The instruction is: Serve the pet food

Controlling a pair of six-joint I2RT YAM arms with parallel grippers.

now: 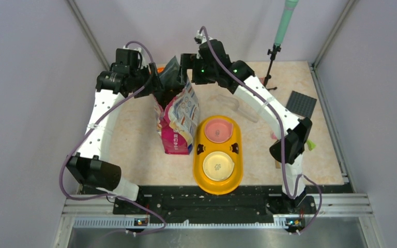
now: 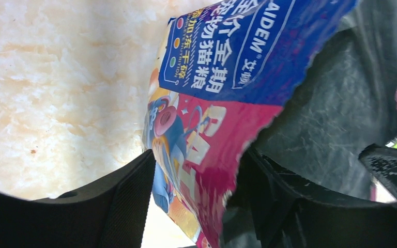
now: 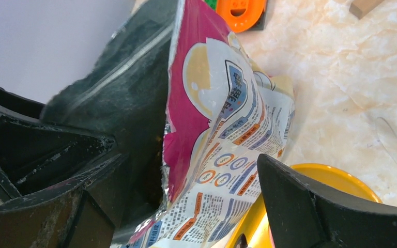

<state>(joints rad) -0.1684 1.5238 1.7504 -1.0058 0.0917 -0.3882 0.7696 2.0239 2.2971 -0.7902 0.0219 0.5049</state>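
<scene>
Magenta and blue, the glossy cat food bag (image 1: 178,121) is standing upright on the pale marbled table (image 1: 134,144). It is leaning a little, just to the left of a yellow double feeder (image 1: 201,173). Its top is torn open and gaping, showing a dark, wrinkled inner lining. The kibble is lying out of sight inside the bag, so how much there is cannot be told.

The left gripper (image 2: 201,165) is hanging at the left side of the bag's mouth. Its two black fingers (image 2: 119,201) are spread apart and straddling the printed front wall near the ragged torn edge, one on the outside over the table and the other on the lining side. They are released, not pinching the foil.

The right gripper (image 3: 186,155) is sitting at the opposite lip with its jaws parted wider. The bag's back wall, covered in small print and round icons, is passing loosely between them. It too is grasping nothing.

The feeder is carrying a pink bowl (image 1: 218,129) at its far end and a pale yellow bowl (image 1: 218,165) at its near end. An orange round piece (image 3: 243,8) is lying just behind the bag. A black studded baseplate (image 1: 301,104) is lying well to the right, near the table's far corner, and a green-topped pole (image 1: 284,26) is standing at the far edge.
</scene>
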